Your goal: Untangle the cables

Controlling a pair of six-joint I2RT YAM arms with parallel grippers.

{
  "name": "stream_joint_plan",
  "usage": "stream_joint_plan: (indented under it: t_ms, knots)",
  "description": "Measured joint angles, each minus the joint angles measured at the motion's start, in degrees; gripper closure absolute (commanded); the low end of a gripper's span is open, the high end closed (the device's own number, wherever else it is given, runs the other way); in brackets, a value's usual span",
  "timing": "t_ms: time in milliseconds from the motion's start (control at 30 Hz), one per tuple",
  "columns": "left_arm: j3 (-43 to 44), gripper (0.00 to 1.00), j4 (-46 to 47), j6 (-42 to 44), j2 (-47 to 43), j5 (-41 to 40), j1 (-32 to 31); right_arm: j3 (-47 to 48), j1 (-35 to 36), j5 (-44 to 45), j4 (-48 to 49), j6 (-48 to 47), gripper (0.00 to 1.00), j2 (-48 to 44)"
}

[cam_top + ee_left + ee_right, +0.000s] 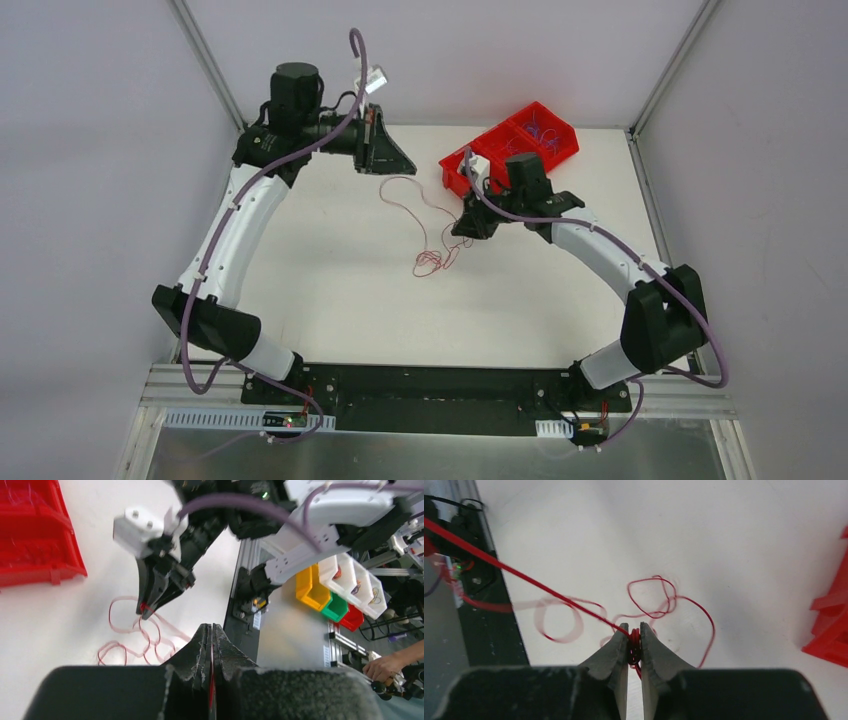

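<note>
Left end effector (211, 630): fingers together, clamped on one red strand of cables (428, 264). Right end effector (634, 640): jaws nearly together, pinching bunched red loops. Rest of cables lie in looped clump at centre of tabletop (330, 300), lower left of red bin (555, 150). Judgement: early stage. Both grips set, tangle not yet pulled apart, all separation left.

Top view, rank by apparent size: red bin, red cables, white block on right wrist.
1. red bin
2. red cables, by spread close to the bin; strands thin
3. white block, smallest though raised toward the camera
</note>
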Motion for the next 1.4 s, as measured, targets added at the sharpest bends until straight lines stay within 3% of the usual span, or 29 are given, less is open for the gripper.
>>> stream_joint_plan:
  t_ms: [100,267,367,400,500,600,633,733,867,933,1133,1300,1367,1400]
  knots:
    - [3.2,1.00,7.4,-7.8,0.0,2.1,1.6,-0.5,-1.4,1.9,-2.4,-3.3,0.89,0.6]
    - [8.7,1.00,29.8,-27.8,0.4,3.6,7.6,-4.0,-6.6,7.0,-9.6,-7.8,0.93,5.2]
    - [14.7,1.00,34.9,-32.2,1.7,3.5,9.1,-4.5,-8.8,8.7,-12.9,-9.5,1.00,6.1]
    - [15.8,0.96,35.3,-32.6,1.7,3.5,9.1,-4.4,-9.2,8.9,-13.5,-9.9,1.00,6.1]
    - [14.1,0.40,33.9,-30.3,-0.3,3.4,9.1,-3.3,-9.5,7.8,-15.3,-10.0,1.00,6.0]
    - [2.9,0.07,31.4,-24.6,-4.9,2.4,9.2,-1.2,-9.0,5.6,-16.9,-8.6,1.00,5.0]
    - [-2.0,0.02,30.3,-22.6,-6.4,2.1,9.1,-0.1,-8.5,4.8,-17.3,-7.8,1.00,4.2]
    - [-13.5,0.01,27.3,-17.8,-6.9,1.1,8.7,3.4,-6.0,2.3,-17.6,-5.2,1.00,1.1]
    - [-22.3,0.01,24.4,-13.9,-2.9,-1.6,6.0,6.8,-1.7,0.7,-17.4,-2.2,1.00,-3.2]
    - [-24.2,0.02,23.4,-12.8,-1.1,-2.3,3.4,8.2,0.4,0.5,-17.3,-0.5,1.00,-4.5]
    - [-25.7,0.19,23.1,-11.5,0.9,-2.7,-5.8,10.9,3.6,2.0,-17.3,3.4,1.00,-4.3]
    - [-25.7,0.27,24.3,-11.8,2.4,-2.4,-7.3,12.8,5.1,3.6,-17.1,5.3,1.00,-3.8]
    - [-25.9,0.40,24.5,-11.9,3.1,-2.5,-7.6,13.0,5.4,4.0,-16.9,5.8,0.98,-3.5]
    - [-26.0,0.54,24.5,-12.0,3.5,-2.5,-7.7,13.1,5.6,4.2,-16.8,5.9,0.97,-3.4]
